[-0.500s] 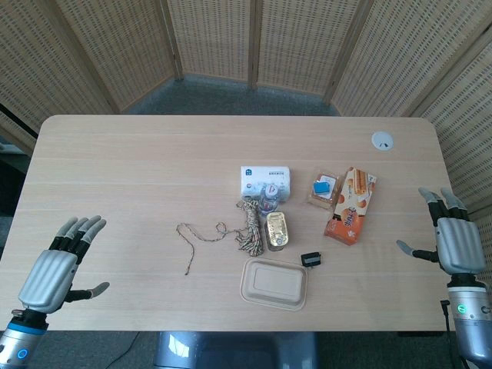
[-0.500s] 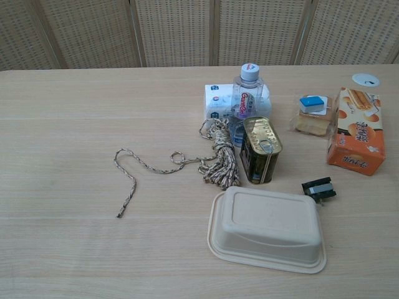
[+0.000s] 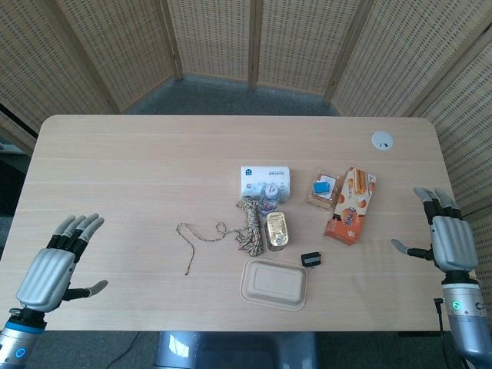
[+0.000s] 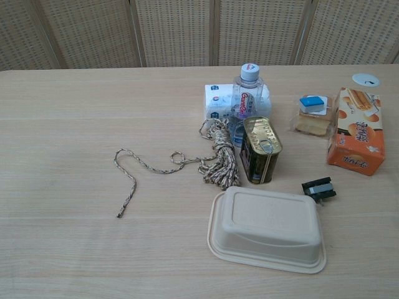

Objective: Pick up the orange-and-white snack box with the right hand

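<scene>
The orange-and-white snack box (image 3: 351, 205) lies flat on the table right of centre, its long side running away from me; the chest view shows the same box (image 4: 356, 132) at the right edge. My right hand (image 3: 448, 239) hovers open near the table's right edge, well to the right of the box, fingers apart and holding nothing. My left hand (image 3: 52, 266) is open at the front left corner, far from the box. Neither hand appears in the chest view.
Left of the box sit a small wrapped snack with a blue label (image 3: 324, 188), a gold tin (image 3: 277, 230), a water bottle (image 4: 247, 93), a white tissue pack (image 3: 264, 179), a coiled rope (image 3: 247, 224), a beige lidded container (image 3: 274, 283) and a small black clip (image 3: 310, 259). A white cable port (image 3: 382, 139) is at the back right.
My right hand has shifted slightly to the left, toward the table. The left hand and the objects have barely moved.
</scene>
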`<state>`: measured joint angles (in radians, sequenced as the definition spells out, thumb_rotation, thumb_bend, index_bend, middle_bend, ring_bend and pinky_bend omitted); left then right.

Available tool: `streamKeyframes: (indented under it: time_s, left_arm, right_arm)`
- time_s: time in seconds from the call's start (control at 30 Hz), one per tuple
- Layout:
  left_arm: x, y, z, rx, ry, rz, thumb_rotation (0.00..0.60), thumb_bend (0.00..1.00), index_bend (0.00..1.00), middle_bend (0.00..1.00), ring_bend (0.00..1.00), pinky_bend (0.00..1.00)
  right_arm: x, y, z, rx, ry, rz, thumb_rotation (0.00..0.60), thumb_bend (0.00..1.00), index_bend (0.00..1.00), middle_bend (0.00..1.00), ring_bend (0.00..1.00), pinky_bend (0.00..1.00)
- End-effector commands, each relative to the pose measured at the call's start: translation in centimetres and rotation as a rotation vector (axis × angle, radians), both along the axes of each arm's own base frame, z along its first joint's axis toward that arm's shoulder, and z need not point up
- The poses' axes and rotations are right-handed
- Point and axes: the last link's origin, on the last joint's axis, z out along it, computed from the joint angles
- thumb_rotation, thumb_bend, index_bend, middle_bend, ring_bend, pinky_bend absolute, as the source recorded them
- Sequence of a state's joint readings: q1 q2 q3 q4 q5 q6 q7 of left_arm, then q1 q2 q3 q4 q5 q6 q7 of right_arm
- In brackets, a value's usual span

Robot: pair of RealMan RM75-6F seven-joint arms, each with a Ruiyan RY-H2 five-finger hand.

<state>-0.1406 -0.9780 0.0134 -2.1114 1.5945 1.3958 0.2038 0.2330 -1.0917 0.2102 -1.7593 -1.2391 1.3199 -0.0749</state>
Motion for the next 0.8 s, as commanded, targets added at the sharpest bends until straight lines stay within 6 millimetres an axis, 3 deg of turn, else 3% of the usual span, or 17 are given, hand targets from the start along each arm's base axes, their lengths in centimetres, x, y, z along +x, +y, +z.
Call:
streamKeyframes:
  time_s: [0.03, 0.57, 0.8]
  left_arm:
    - [0.2, 0.2, -0.1, -0.005, -0.001, -0.009, 0.6, 0.15, 0.0, 0.0, 0.0, 0.0]
    - [0.8, 0.6, -0.1, -0.014, 0.005, -0.022, 0.6, 0.15, 0.0, 0.0, 0.0, 0.0]
    - [1.0, 0.7, -0.1, -0.015, 0.008, -0.02, 0.6, 0.15, 0.0, 0.0, 0.0, 0.0]
  right_arm:
    - [-0.1, -0.9, -0.9, 0.02, -0.02, -0.014, 0.517, 0.08, 0.0, 0.01, 0.0, 0.0]
    - [1.6, -6.6, -8.1, 0.106, -0.054, -0.016, 0.516, 0.05, 0.0, 0.0, 0.0, 0.0]
    - [1.9, -8.3, -10.2, 0.128, -0.062, -0.038, 0.514, 0.05, 0.0, 0.0, 0.0, 0.0]
